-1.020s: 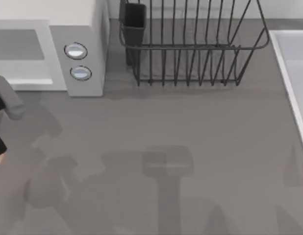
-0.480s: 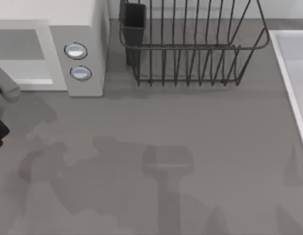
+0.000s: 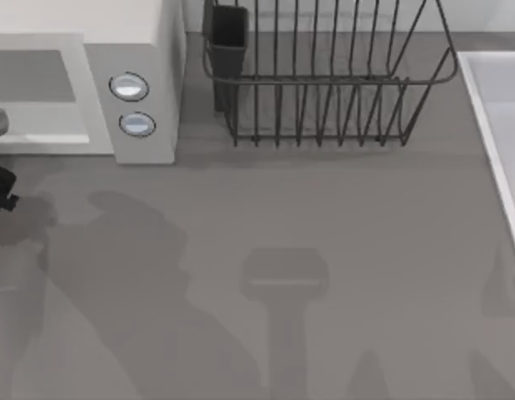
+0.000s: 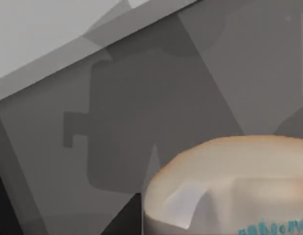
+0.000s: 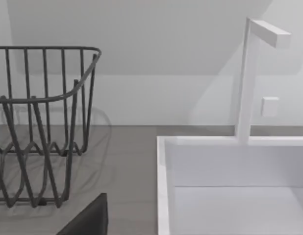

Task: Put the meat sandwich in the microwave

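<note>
The meat sandwich (image 4: 230, 183) fills the lower right of the left wrist view as a pale beige bun top, close under the camera, with the grey countertop and the pale front edge of the microwave (image 3: 137, 50) behind it. In the top view the microwave sits at the upper left of the frame, its two round buttons (image 3: 131, 87) on the side panel, and a small dark part of the left arm (image 3: 1, 190) pokes in at the left edge just below the microwave's front.

The left gripper seems to be carrying the sandwich toward the opening, but its fingers are barely in sight, so I cannot tell whether they are clamped on the bun or apart.

The risk, as I judge it, is clipping the cavity's lower lip or side wall on the way in, which could knock the soft bun loose or squash it.

The sandwich's filling is hidden, and its lower part is cut off by the frame. The right arm is parked near the wire dish rack (image 5: 38, 127) and white sink (image 5: 230, 181); a dark corner at the bottom of the right wrist view is too little to identify.
</note>
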